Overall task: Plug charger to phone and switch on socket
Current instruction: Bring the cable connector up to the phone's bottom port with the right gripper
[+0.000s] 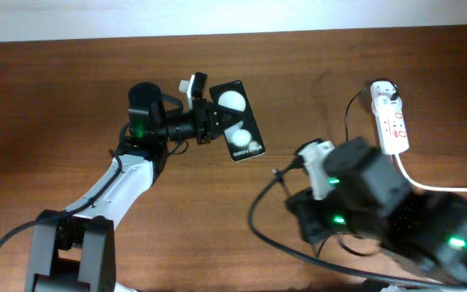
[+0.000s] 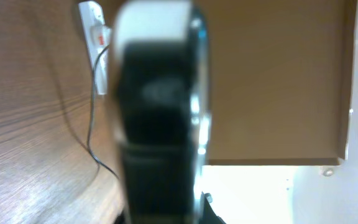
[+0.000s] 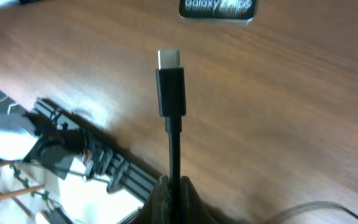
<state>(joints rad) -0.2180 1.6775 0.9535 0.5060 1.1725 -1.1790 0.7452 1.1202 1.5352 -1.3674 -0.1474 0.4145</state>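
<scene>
While you line up the plug-in, note that the left gripper (image 1: 220, 120) in the upper middle of the overhead view is clamped on the side of the phone (image 1: 246, 134), holding it off the table (image 1: 55, 89). The phone's long axis runs from top to bottom of that frame, leaning a little so that its lower end, the one with the lettering, points towards the lower right.

Just off that lower end, to the lower right and apart from it, sits the charger (image 1: 276, 172) tip. The right gripper (image 3: 171, 198) has its jaws pressed together on the thin black cable just behind the plug, so the right arm is the one to carry it in.

From the right wrist view, the plug stands straight up the frame, while the phone's lettered end shows at the top edge, slightly right of the plug's line. I judge you need a small shift right before pushing forward.

At the upper right of the overhead view lies the power strip (image 1: 390, 122), nearer the right arm and untouched.
</scene>
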